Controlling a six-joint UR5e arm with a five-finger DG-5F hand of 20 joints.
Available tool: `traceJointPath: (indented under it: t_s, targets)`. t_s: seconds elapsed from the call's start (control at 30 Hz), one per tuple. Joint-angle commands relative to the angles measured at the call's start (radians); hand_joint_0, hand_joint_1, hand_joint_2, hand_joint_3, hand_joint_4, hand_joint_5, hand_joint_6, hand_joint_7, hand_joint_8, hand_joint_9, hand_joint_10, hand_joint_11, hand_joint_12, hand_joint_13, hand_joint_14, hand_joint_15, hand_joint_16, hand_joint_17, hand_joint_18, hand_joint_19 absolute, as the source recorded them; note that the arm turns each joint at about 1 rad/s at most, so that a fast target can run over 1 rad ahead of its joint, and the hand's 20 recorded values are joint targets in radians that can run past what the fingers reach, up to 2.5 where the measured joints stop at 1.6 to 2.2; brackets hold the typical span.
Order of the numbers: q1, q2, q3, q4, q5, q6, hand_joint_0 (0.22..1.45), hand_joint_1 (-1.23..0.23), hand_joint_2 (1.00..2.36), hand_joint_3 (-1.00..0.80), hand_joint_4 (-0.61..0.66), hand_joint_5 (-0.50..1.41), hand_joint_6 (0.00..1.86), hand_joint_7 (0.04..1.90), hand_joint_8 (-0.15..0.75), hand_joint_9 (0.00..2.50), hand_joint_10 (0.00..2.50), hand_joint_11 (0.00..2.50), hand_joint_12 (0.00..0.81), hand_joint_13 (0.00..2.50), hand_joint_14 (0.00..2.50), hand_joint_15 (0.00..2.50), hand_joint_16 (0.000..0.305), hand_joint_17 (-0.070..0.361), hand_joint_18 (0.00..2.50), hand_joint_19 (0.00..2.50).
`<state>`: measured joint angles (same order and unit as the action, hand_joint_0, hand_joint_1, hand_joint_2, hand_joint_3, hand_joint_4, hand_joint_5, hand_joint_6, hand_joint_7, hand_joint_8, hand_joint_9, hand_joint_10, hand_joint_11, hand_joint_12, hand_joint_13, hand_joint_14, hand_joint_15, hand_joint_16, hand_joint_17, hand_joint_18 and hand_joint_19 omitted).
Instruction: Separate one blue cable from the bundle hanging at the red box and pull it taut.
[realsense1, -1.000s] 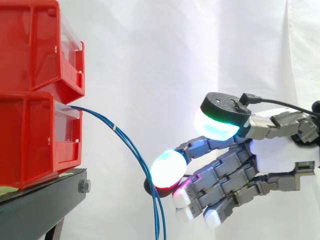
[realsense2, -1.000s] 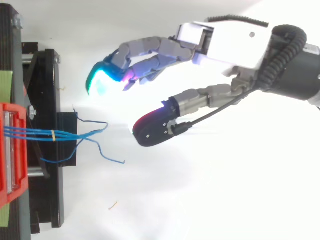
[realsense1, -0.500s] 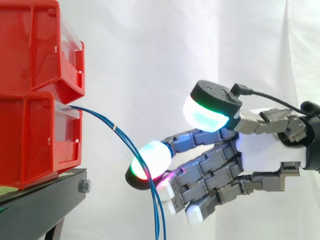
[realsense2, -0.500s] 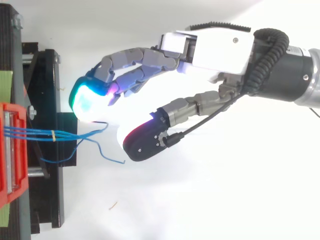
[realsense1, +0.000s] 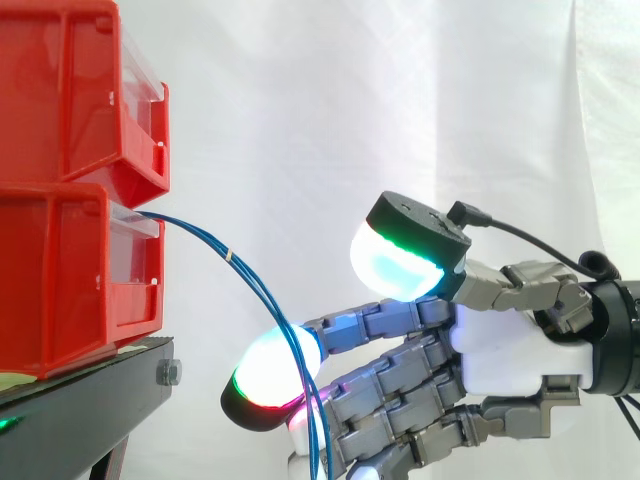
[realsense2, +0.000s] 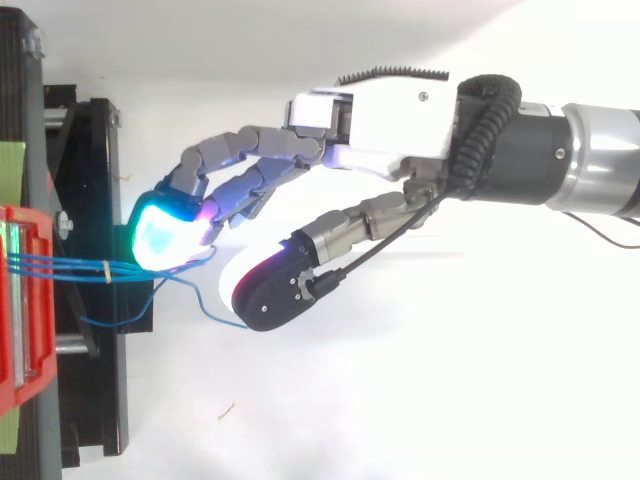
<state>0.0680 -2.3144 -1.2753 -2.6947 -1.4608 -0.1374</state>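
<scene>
Two red bins are stacked on a black stand (realsense1: 90, 400) before a white curtain (realsense1: 350, 110). The bundle of blue cables (realsense2: 60, 267) comes out of the front of the lower red bin (realsense1: 60, 270). In the side view the bundle leaves the bin above the stand's front edge, arcs out and down past that edge, and hangs free towards the bottom of the view. A small pale tie (realsense2: 105, 268) binds the strands a little way out from the bin. In the top view the strands fan apart beyond the tie: one loose end curls up towards the hand, one runs out to the thumb's tip, and one loops back over the stand. The hand (realsense1: 510, 345) reaches in from the right with its fingers spread and lightly bent, and the thumb is held well apart from them. In the side view the thumb's cyan-and-green pad (realsense1: 395, 270) sits high, clear of the bundle. A finger's white pad (realsense1: 270, 370), edged in red and green, lies right at the hanging strands, and I cannot tell whether it touches them. The lower fingers sit just beside the cables. In the top view the leading finger pad glows cyan just above the tied strands near the stand's front edge. The loose ends lie in the gap between that pad and the thumb, and the hand is closed on none of them.
</scene>
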Motion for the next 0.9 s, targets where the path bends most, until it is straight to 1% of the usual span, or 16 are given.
traceJointPath:
  t_s: [0.0,0.07,0.17,0.2,0.27,0.3,0.33,0.37,0.4,0.47,0.67,0.77,0.87]
  targets:
    - [-0.008,-0.008,0.001,0.032,-0.027,0.004,0.52,-0.59,1.0,-0.5,0.2,-0.2,0.5,0.86,0.286,0.64,0.01,0.49,0.369,0.6,0.01,0.33,0.053,0.119,0.56,0.58]
    - [-0.01,-0.008,0.001,0.041,-0.039,0.002,0.52,-0.59,1.0,-0.5,0.21,-0.2,0.5,0.86,0.286,0.65,0.01,0.5,0.37,0.6,0.01,0.35,0.053,0.119,0.56,0.59]
    - [-0.013,-0.01,0.001,0.05,-0.047,-0.001,0.52,-0.59,1.0,-0.5,0.2,-0.2,0.5,0.86,0.288,0.65,0.01,0.5,0.371,0.61,0.01,0.35,0.053,0.119,0.56,0.6]
    - [-0.014,-0.025,0.002,0.066,-0.049,0.004,0.52,-0.59,1.0,-0.5,0.21,-0.2,0.5,0.86,0.285,0.65,0.01,0.5,0.371,0.61,0.01,0.35,0.053,0.119,0.57,0.6]
    - [-0.017,-0.028,0.008,0.073,-0.052,0.007,0.52,-0.59,1.0,-0.5,0.21,-0.2,0.5,0.86,0.286,0.65,0.01,0.5,0.37,0.61,0.01,0.36,0.053,0.119,0.57,0.59]
    - [-0.019,-0.046,0.016,0.084,-0.061,0.013,0.52,-0.59,1.0,-0.5,0.21,-0.2,0.5,0.86,0.286,0.65,0.02,0.51,0.37,0.61,0.01,0.36,0.053,0.119,0.57,0.59]
    - [-0.024,-0.051,0.034,0.081,-0.072,0.024,0.52,-0.59,1.0,-0.5,0.21,-0.2,0.5,0.86,0.286,0.65,0.01,0.5,0.371,0.62,0.01,0.36,0.053,0.119,0.57,0.6]
    - [-0.025,-0.056,0.04,0.082,-0.082,0.028,0.52,-0.59,1.0,-0.5,0.21,-0.2,0.5,0.86,0.285,0.65,0.02,0.5,0.371,0.62,0.01,0.36,0.053,0.119,0.57,0.6]
    - [-0.025,-0.057,0.047,0.081,-0.085,0.03,0.52,-0.59,1.0,-0.5,0.21,-0.2,0.5,0.86,0.286,0.65,0.01,0.51,0.37,0.62,0.01,0.36,0.053,0.119,0.57,0.6]
    - [-0.025,-0.057,0.053,0.079,-0.087,0.028,0.52,-0.59,1.0,-0.5,0.21,-0.2,0.5,0.86,0.287,0.65,0.02,0.51,0.37,0.62,0.01,0.36,0.053,0.119,0.58,0.59]
    - [-0.02,-0.057,0.051,0.085,-0.085,0.032,0.52,-0.59,1.0,-0.5,0.21,-0.2,0.5,0.87,0.286,0.65,0.02,0.52,0.37,0.62,0.01,0.37,0.052,0.118,0.58,0.6]
    - [-0.019,-0.057,0.053,0.107,-0.092,0.033,0.52,-0.59,1.0,-0.5,0.21,-0.2,0.5,0.86,0.286,0.66,0.01,0.52,0.368,0.62,0.01,0.37,0.052,0.118,0.58,0.6]
    - [-0.019,-0.057,0.051,0.113,-0.095,0.035,0.52,-0.59,1.0,-0.5,0.22,-0.2,0.5,0.86,0.289,0.66,0.01,0.52,0.369,0.63,0.01,0.37,0.052,0.117,0.58,0.6]
